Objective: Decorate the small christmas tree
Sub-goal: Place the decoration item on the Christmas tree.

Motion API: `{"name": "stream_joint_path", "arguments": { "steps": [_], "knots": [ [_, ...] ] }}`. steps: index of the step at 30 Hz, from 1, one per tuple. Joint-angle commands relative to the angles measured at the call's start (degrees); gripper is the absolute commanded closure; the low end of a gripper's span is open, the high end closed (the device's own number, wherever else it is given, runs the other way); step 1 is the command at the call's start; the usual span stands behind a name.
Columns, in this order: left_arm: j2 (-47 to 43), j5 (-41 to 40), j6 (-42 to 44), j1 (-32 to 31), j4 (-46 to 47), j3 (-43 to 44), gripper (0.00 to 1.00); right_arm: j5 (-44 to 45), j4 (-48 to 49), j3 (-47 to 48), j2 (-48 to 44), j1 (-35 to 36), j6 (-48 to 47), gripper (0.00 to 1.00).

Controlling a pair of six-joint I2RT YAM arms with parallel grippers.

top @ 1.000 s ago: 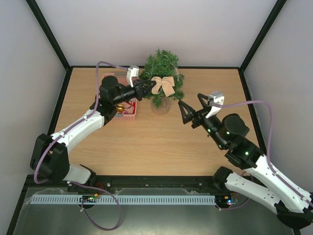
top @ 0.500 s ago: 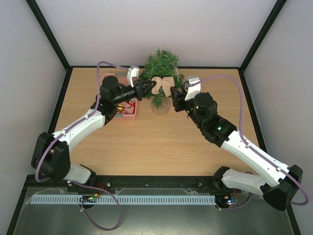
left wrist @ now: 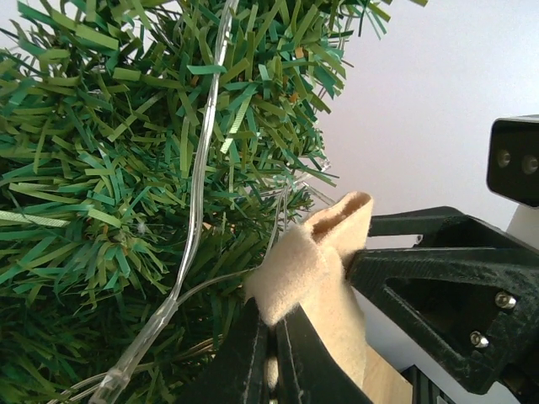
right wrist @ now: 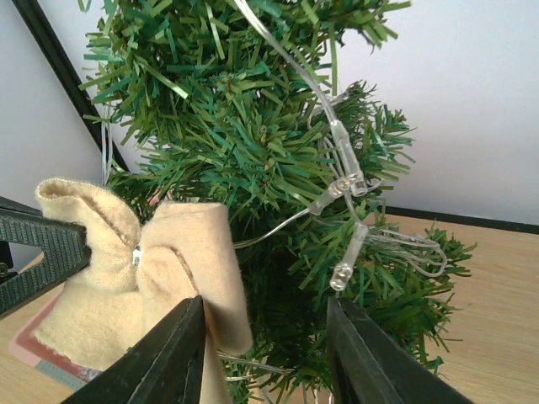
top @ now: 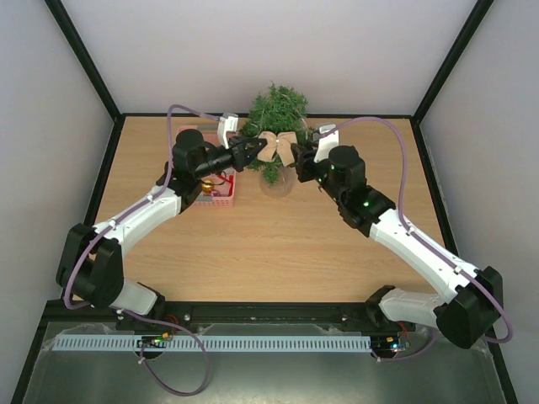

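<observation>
— What has your left gripper [left wrist: 271, 337] got?
— It's pinched tight on a beige felt bow [left wrist: 312, 269], against the small christmas tree [left wrist: 126, 168] with its dark green bristly branches.
— And the right?
— My right gripper [right wrist: 265, 301] stands partly open, with a loop of the bow against one finger. The tree stands at the far edge of the wooden table [top: 269, 244], near a pink plastic basket [top: 217, 192].

A pink basket [top: 221, 195] holding a gold ornament [top: 206, 183] sits on the wooden table [top: 269, 252], left of centre, upper half
</observation>
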Motion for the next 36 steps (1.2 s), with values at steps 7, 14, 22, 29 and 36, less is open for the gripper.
{"name": "stream_joint_path", "arguments": {
  "steps": [7,14,22,29,36],
  "knots": [
    [1.42,2.09,0.20,0.31,2.89,-0.27,0.98,0.80,3.50,-0.58,1.22,-0.53,-0.77,0.65],
    [2.76,2.31,-0.26,0.31,3.69,0.17,0.98,1.05,3.89,-1.20,2.08,-1.31,-1.38,0.67],
    [2.84,2.28,-0.10,0.31,3.24,0.30,0.97,1.10,4.40,-2.43,2.54,-1.33,-1.55,0.69],
    [2.86,2.09,0.36,0.31,2.08,1.02,0.97,2.75,4.36,-3.19,2.31,-1.37,-1.67,0.69],
    [2.49,1.74,1.00,0.31,0.51,1.28,0.87,4.27,4.25,-3.12,1.55,-1.42,-2.24,0.70]
  ]
}}
